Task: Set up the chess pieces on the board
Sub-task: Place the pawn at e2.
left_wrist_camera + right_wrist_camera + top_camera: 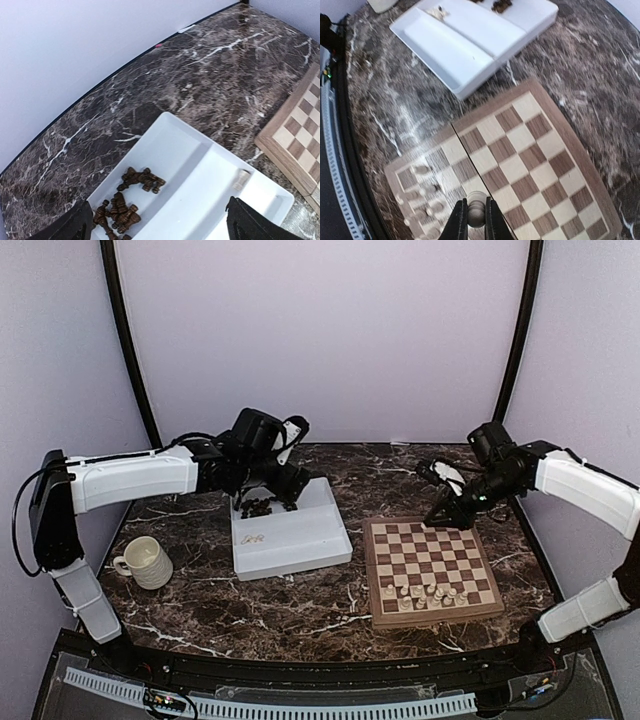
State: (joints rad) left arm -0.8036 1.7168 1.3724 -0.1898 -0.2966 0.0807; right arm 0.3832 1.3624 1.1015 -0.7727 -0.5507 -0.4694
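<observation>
Closest to your right wrist camera, the right pincer (475, 206) is clamped tight on a cream chess piece (476, 216) above the board (540, 150). The piece touches no square. The board lies on the right half of the dark, white-veined marble worktop (300, 605), closed in by pale lilac walls (330, 330). Cream pieces (425, 593) crowd its near rows, too small and blurred to name. Left of it sits the white divided tray (200, 165), with dark brown pieces (132, 195) heaped in one compartment and a few cream pieces (241, 179) next door. Your left pincer (162, 226) hangs over the tray, spread wide, holding nothing. A cream mug (145, 562) stands far left. From above, the left arm (140, 478) hides the tray's far corner.
</observation>
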